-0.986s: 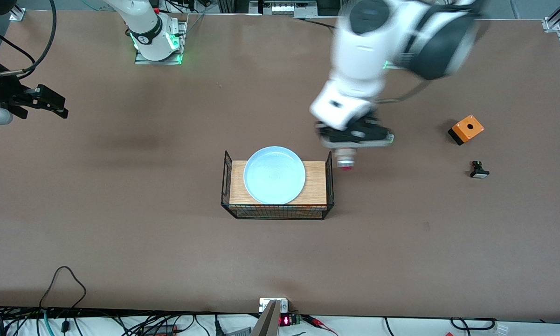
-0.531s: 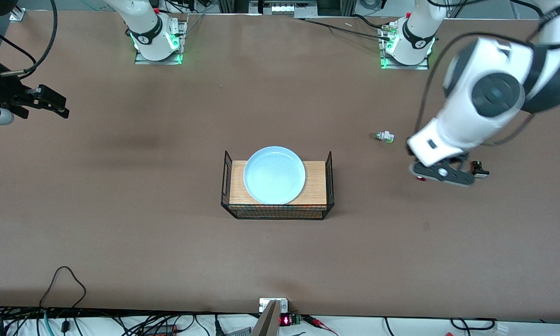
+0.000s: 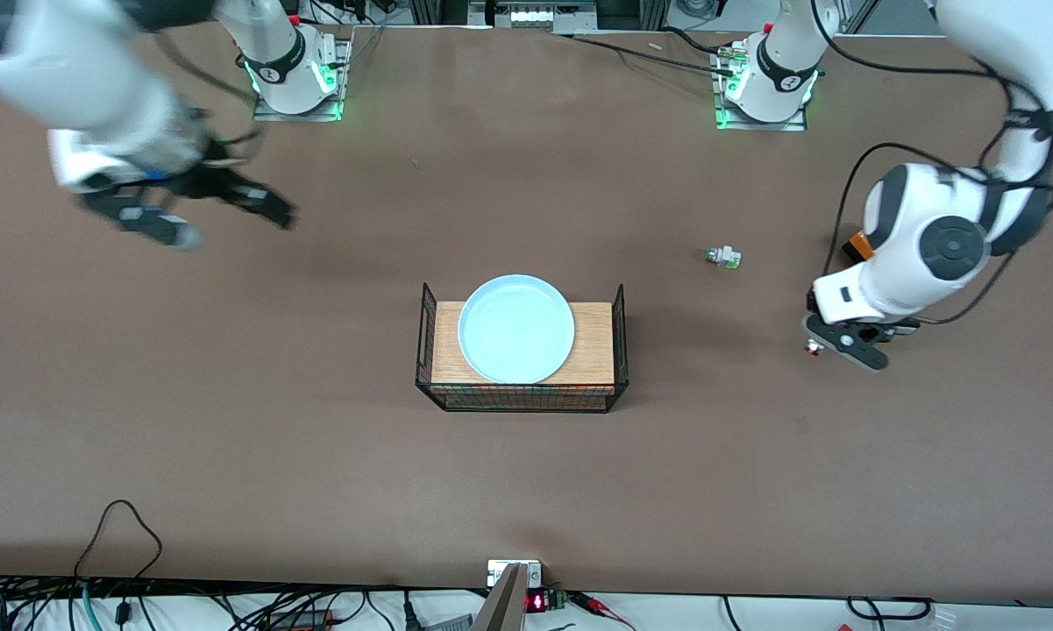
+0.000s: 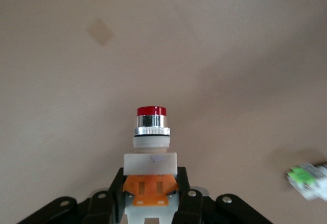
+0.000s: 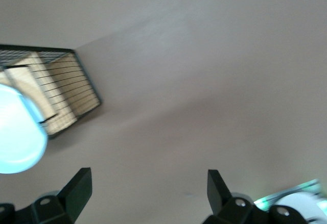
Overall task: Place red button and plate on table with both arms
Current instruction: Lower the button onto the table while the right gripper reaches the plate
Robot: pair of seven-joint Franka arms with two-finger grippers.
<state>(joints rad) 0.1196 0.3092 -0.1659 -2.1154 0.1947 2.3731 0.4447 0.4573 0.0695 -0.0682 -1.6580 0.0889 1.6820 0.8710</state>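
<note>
The left claw (image 3: 828, 342) is over the tabletop (image 3: 316, 473) toward the left arm's end, and is clamped on the red button (image 4: 151, 147). In the left wrist view, the two fingers (image 4: 121, 196) grip the button's orange middle block from either side, with the white body, the chrome ring and the red cap projecting out past the fingertips. In the front view only the red cap of the button (image 3: 812, 348) and a bit of the part behind it show, at the edge of the claw.

A white piece with a green tip (image 3: 723, 257) lies on the tabletop between the left claw and the wire rack (image 3: 521, 399), farther from the front camera than both. An orange box (image 3: 859, 244) is mostly hidden by the left arm.

The plate (image 3: 516, 329) sits on the wooden top of the wire rack at the middle of the tabletop, well apart from both claws.

The right claw (image 3: 219, 206) is over the tabletop toward the right arm's end, with its fingers (image 5: 76, 188) spread wide and nothing between them. The right wrist view shows the rack (image 5: 56, 89) and the plate (image 5: 18, 129) off at a distance.
</note>
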